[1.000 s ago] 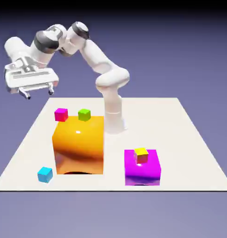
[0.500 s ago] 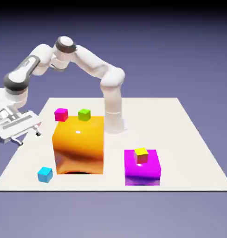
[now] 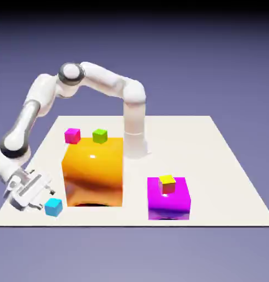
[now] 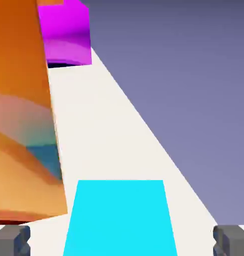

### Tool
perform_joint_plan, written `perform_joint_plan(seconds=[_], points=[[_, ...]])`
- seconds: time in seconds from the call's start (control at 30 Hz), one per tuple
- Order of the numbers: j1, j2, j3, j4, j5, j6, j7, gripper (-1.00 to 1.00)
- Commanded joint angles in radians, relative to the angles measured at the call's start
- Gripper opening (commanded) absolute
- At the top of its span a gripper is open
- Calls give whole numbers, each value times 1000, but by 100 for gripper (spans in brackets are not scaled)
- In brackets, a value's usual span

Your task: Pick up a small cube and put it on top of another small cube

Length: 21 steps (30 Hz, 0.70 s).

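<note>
The white robot arm reaches low, near the front corner of the pale flat surface (image 3: 213, 165) on the exterior view's left. Its gripper (image 3: 37, 194) sits tipped on its side, just beside the tiny bright cyan cube (image 3: 54, 207). That little cube rests on the surface, close to the front edge and just beside the big shiny orange block (image 3: 93, 172).

In the hand view the cyan cube (image 4: 120, 217) looks big and lies right between the two grey fingertips (image 4: 13, 240). The jaws are wide, one tip on each side, with bare surface showing between each tip and the cube. So nothing is held yet. I think the hand is lined up this way so the cube can be pinched from both sides.

The orange block (image 4: 21, 115) is very near, so the hand has little room there and could bump it.

A tiny magenta cube (image 3: 72, 135) and a tiny green cube (image 3: 99, 135) sit farther back. A tiny yellow cube (image 3: 167, 181) sits on a bigger magenta block (image 3: 169, 199). One of these small cubes may be where the cyan one goes.
</note>
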Motion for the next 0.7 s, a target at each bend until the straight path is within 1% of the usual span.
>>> perform_joint_plan(seconds=[0.0,0.03,0.13,0.67], points=[[0,0,0,0,0,0,0,-100],[0,0,0,0,0,0,0,-100],[-36,50,18,74,7,-131,17,-100],[-384,629,226,-159,78,-658,-262,-100]])
